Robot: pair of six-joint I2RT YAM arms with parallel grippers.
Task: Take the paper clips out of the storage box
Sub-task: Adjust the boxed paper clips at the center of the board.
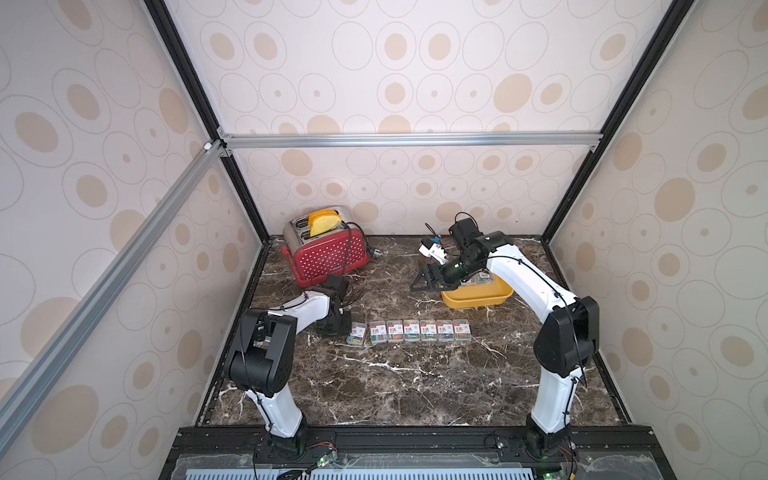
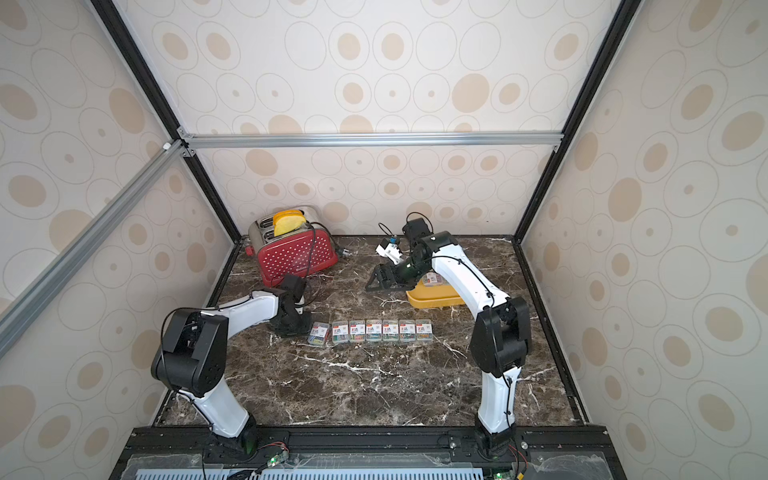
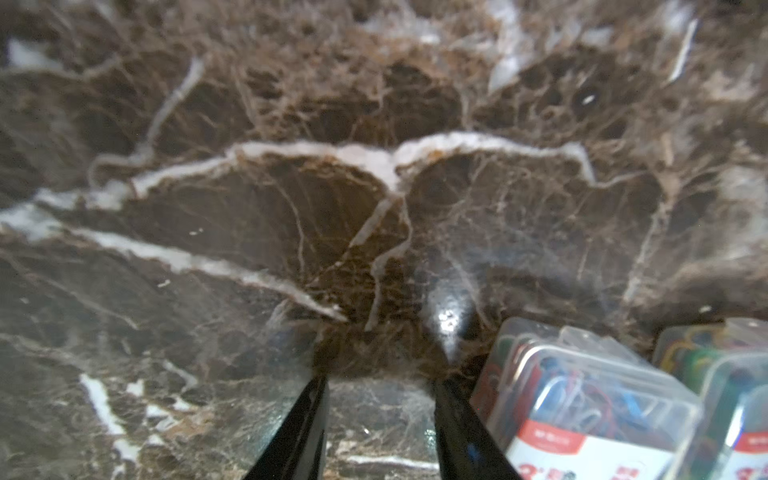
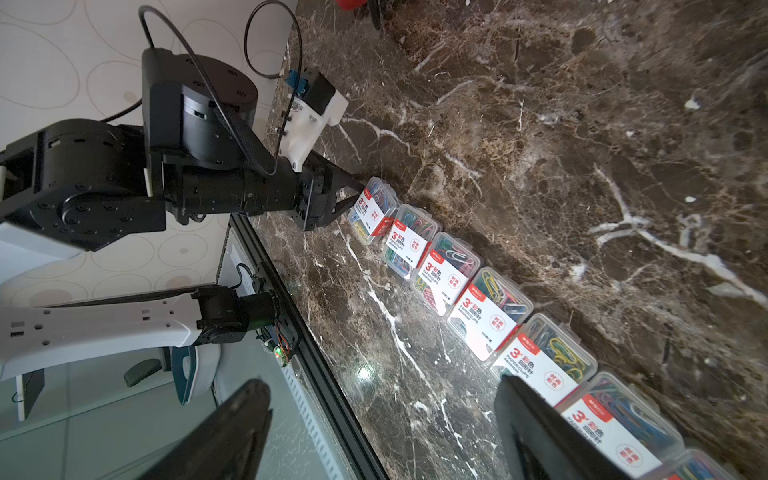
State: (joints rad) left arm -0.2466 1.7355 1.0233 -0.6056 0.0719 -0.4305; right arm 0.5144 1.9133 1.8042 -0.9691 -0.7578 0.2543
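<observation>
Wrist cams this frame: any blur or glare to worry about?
Left wrist: marble tabletop soft all over, a bright glare spot beside the nearest clip case, itself slightly smeared. Right wrist: row of clip cases sharp, labels readable; right gripper dark and blurred up close; a small glare spot on the tabletop.

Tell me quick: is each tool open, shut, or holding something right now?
Left tool: open, holding nothing; a case of paper clips lies beside it.
Right tool: open, empty.
</observation>
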